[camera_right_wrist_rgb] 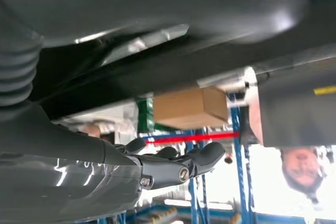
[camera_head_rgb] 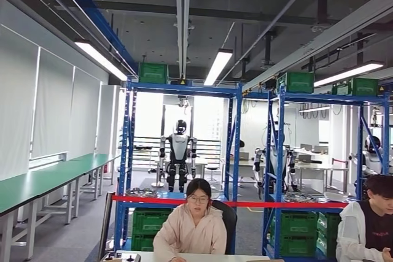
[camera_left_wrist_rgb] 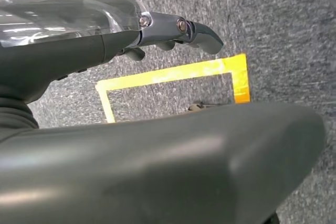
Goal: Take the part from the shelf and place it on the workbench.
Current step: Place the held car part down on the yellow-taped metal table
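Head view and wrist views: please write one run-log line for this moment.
stage: before pickup | left hand: empty, over floor | right hand: empty | shelf: ahead, beyond red tape

Landmark: blue shelf (camera_head_rgb: 180,151). Red tape barrier (camera_head_rgb: 227,203) runs across its front at lower-shelf level. Person in pink hoodie (camera_head_rgb: 192,228) sits directly in front of shelf, behind white table edge (camera_head_rgb: 204,257), blocking ctr approach. 2nd person (camera_head_rgb: 368,225) to shelf's right. Open floor aisle left of shelf, betw. it and green workbench (camera_head_rgb: 42,179).
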